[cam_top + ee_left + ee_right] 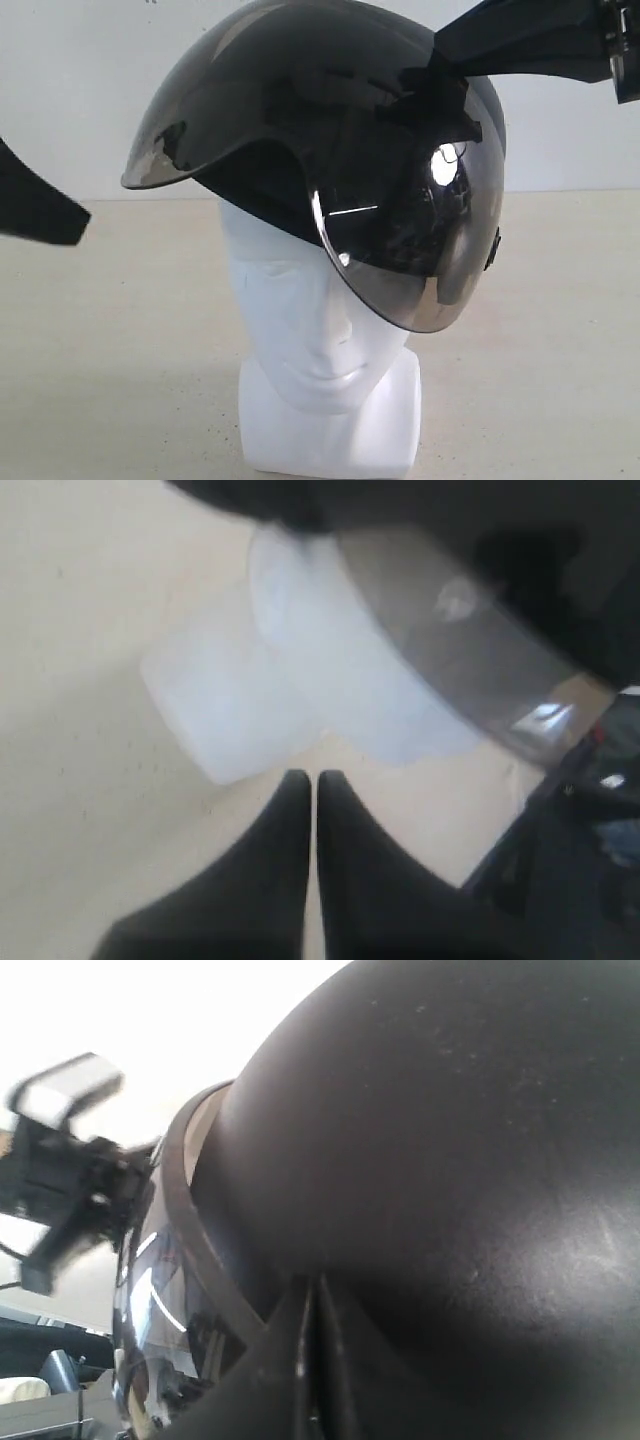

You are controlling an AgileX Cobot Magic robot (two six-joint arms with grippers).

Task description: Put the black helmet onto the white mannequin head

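The black helmet [300, 90] sits tilted on the white mannequin head [320, 330], its smoky visor [400, 240] hanging over one side of the face. My right gripper [445, 45] reaches in from the upper right, shut, with its tips against the helmet's shell [450, 1110]. In the right wrist view the right gripper [315, 1282] has its fingers pressed together on the black dome. My left gripper [80, 222] hangs at the left edge, apart from the helmet. The left wrist view shows the left gripper [312, 777] shut and empty, pointing at the mannequin head's neck base [230, 710] under the visor [470, 650].
The head stands on a beige tabletop [120, 330] before a white wall [70, 90]. Dark equipment [570, 830] lies beyond the table edge in the left wrist view. A black and white piece of robot hardware [65, 1160] shows past the helmet in the right wrist view.
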